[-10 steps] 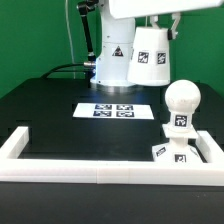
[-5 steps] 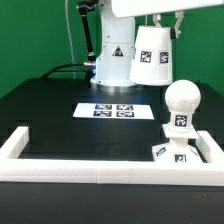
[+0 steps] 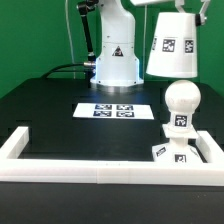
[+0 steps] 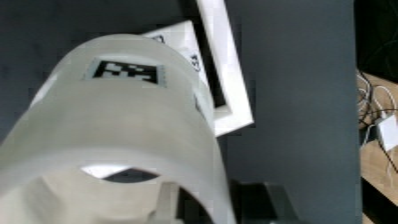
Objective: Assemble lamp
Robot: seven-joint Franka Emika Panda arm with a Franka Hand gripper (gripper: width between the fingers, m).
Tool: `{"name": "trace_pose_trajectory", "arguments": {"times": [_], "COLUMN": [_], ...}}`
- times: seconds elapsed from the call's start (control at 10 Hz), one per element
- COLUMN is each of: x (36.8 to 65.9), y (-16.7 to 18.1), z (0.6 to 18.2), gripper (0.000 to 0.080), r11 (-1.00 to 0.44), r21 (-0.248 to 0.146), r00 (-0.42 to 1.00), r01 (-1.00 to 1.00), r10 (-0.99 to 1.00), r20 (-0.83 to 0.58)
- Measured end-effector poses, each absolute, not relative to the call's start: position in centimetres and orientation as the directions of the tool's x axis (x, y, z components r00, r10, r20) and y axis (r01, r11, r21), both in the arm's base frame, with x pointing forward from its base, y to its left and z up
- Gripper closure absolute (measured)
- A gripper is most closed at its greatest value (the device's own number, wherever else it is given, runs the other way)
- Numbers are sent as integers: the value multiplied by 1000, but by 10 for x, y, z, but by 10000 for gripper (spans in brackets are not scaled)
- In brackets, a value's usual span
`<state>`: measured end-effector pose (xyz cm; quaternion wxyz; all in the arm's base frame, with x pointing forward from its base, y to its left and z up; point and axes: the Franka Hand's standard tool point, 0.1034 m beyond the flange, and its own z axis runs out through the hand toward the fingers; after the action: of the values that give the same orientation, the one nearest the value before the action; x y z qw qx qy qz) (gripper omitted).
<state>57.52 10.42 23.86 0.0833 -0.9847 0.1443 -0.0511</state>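
Note:
The tapered white shade (image 3: 172,45) hangs in the air at the exterior view's upper right, above and a little behind the round-headed bulb (image 3: 182,103). The bulb stands upright on the flat square base (image 3: 172,152) in the frame's right corner. My gripper (image 4: 217,200) is shut on the shade's wall. In the wrist view the shade (image 4: 116,130) fills most of the picture, with one finger (image 4: 173,195) inside its rim and the other outside. In the exterior view the gripper is almost wholly above the top edge.
A long white rail frame (image 3: 95,166) runs along the table's front and both sides. The marker board (image 3: 113,110) lies flat in the middle. The arm's white pedestal (image 3: 115,55) stands at the back. A strip of the rail (image 4: 214,50) shows past the shade.
The shade has moved toward the exterior view's right and looks larger, now over the bulb's side. Bulb and base have not moved.

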Motion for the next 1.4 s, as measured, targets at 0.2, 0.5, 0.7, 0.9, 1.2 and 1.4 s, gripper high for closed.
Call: {"name": "trace_pose_trajectory", "arguments": {"times": [0.2,0.5,0.7,0.9,1.2,1.4], "x": [590,595,591,587,586,585], "y": [112,119,121,119,122,122], "z": [233,207,192,174,158,154], "gripper": [755,755,755,755,755,755], "r11": [-949,-954,-959,-968,-975,-976], "r21": [-172,-158,-152,-138,-126,-122], "r00": [956,958,960,966,972,973], "r01": [-265,-253,-237,-210,-182,-178], "r10": [-282,-270,-255,-227,-198,-194], "r20": [82,99,112,124,129,125]}}
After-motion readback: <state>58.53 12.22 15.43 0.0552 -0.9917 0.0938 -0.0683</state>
